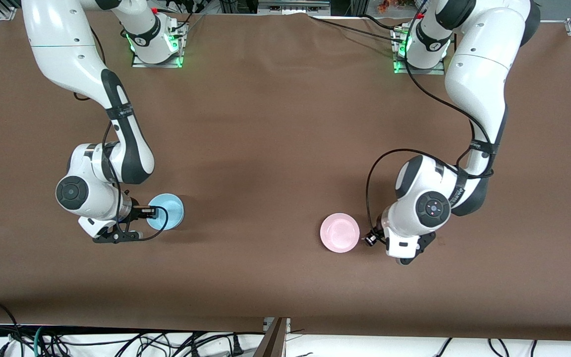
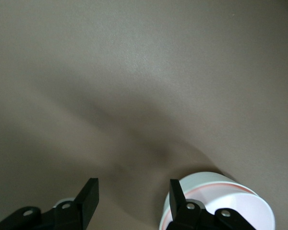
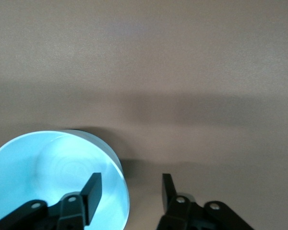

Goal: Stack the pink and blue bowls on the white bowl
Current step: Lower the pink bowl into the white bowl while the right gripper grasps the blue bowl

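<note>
Glossy blue bowl [image 1: 166,211] and white bowl holding pink bowl [image 1: 339,232] sit on matt brown cloth [image 1: 275,148].

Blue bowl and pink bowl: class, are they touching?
Apart. The front view shows the blue bowl and the pink bowl with a wide stretch of bare table between them.

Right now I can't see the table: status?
Left gripper open beside pink bowl. Right gripper open astride blue bowl rim. White bowl visible beneath pink bowl.
</note>
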